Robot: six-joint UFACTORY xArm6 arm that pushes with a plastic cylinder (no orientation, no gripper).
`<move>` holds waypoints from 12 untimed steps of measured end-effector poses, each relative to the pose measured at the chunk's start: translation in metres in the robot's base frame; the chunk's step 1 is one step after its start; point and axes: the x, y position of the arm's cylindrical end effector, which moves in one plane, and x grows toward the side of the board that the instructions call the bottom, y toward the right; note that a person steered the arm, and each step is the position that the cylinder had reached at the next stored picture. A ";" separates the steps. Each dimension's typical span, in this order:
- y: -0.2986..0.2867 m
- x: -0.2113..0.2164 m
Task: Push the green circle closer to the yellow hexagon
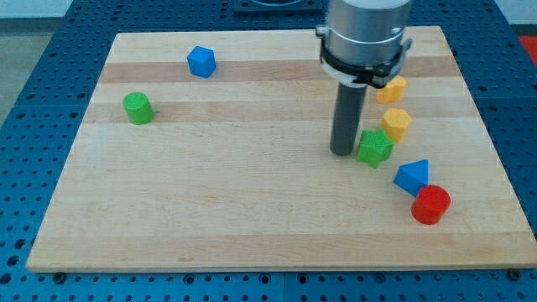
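Observation:
The green circle (138, 108) is a short cylinder at the view's left on the wooden board (210, 193). The yellow hexagon (397, 123) lies far to the view's right. My tip (342, 152) stands in the right half, just left of a green star block (374, 148) and touching or nearly touching it. The tip is below and left of the yellow hexagon and far right of the green circle.
A blue hexagon-like block (201, 61) lies at top left. A second yellow block (392, 89) sits partly behind the arm at top right. A blue triangle (413, 176) and a red cylinder (430, 205) lie at lower right.

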 end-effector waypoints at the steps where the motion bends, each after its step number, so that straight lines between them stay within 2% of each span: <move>1: 0.026 0.000; 2: 0.026 0.000; 3: -0.018 0.000; 4: -0.100 0.000; 6: -0.310 0.000; 7: -0.385 -0.002; 8: -0.402 -0.027; 9: -0.397 -0.076; 10: -0.396 -0.080; 11: -0.367 -0.083; 12: -0.311 -0.089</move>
